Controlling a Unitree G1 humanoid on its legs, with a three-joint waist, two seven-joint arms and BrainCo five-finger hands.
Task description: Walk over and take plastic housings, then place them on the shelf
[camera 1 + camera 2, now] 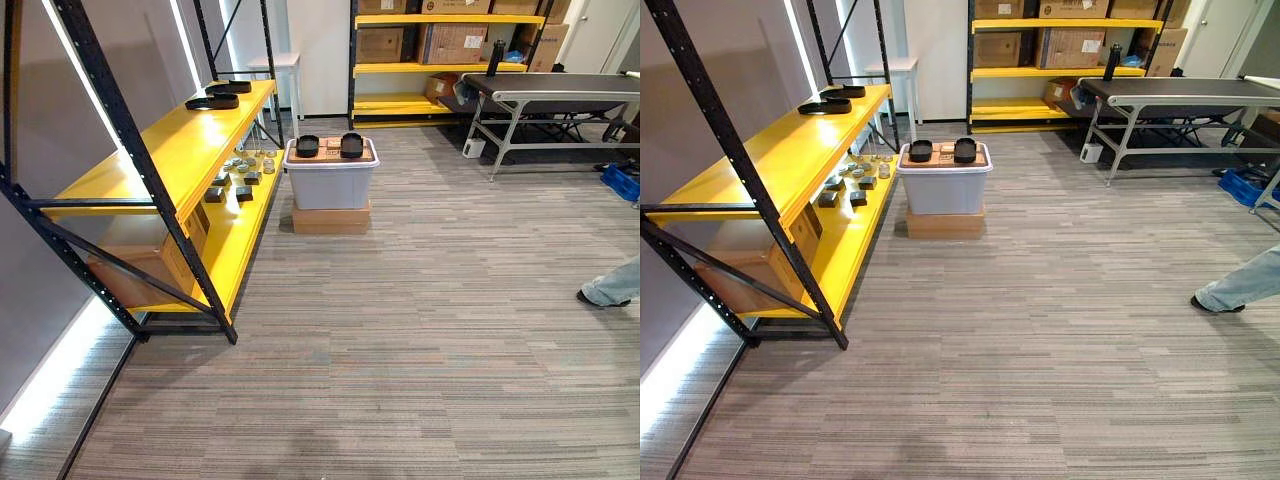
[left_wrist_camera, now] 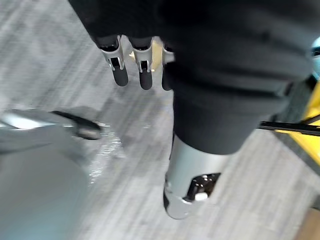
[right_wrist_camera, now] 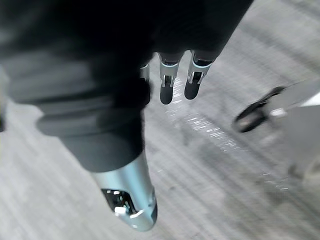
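a grey striped carpet floor (image 1: 420, 350) runs the length of a storeroom. two black plastic housings (image 1: 307, 146) sit side by side on the lid of a grey bin (image 1: 330, 187), which stands on a flat cardboard box (image 1: 331, 219) just beside a black-framed yellow shelf (image 1: 170, 150) along the left wall. a second pair of housings (image 1: 212, 101) lies at the far end of its upper deck, with small metal parts (image 1: 240, 178) on the lower deck. a back rack (image 1: 440, 70) holds cartons; a dark-topped bench (image 1: 560, 88) stands at right, near a person's shoe (image 1: 598, 297). the left hand (image 2: 146, 75) and right hand (image 3: 166, 87) hang over the carpet, fingers straight, holding nothing.
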